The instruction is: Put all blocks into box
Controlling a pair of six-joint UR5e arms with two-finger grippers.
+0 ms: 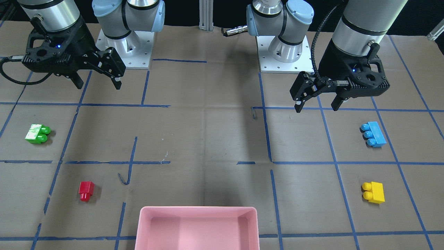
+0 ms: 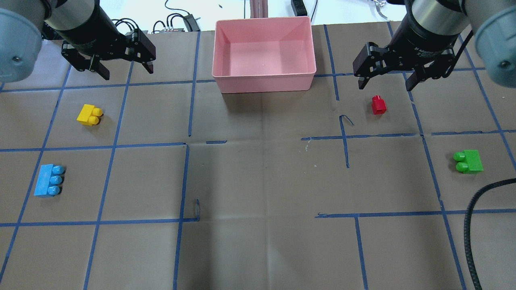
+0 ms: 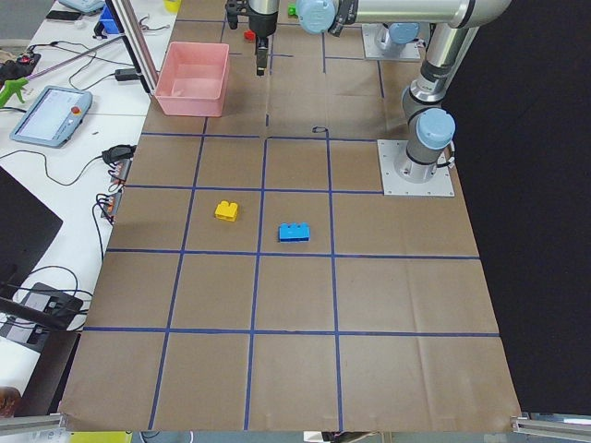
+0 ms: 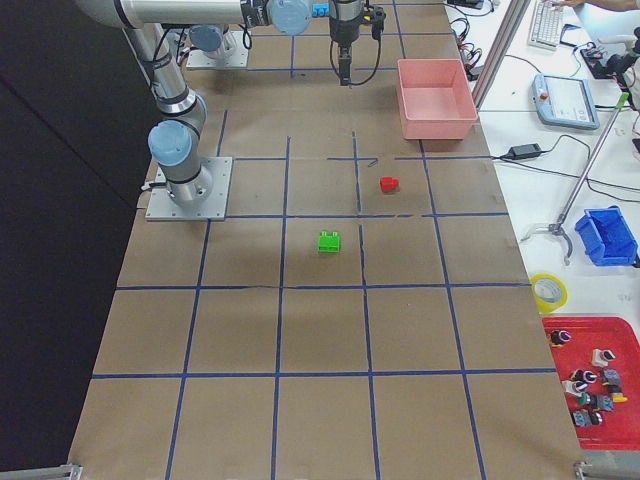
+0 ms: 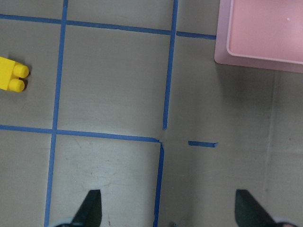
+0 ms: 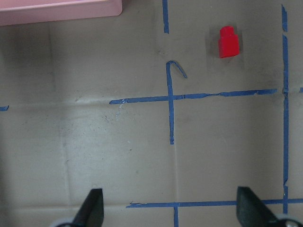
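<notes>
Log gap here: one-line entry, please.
box empty; green block, red block, blue block, yellow block on table; left end effector open; right end effector open

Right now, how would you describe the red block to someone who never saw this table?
Find the pink box at the table's far edge. Go toward the robot's right, near the right pincer. The red block lies there: the smallest, with one stud.

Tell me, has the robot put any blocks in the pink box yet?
Not yet. Done: nothing, the pink box is empty. In hand: nothing, the left gripper and right gripper are both open and hold no block. Left to do: all four, the yellow block, blue block, red block and green block lie on the table.
</notes>
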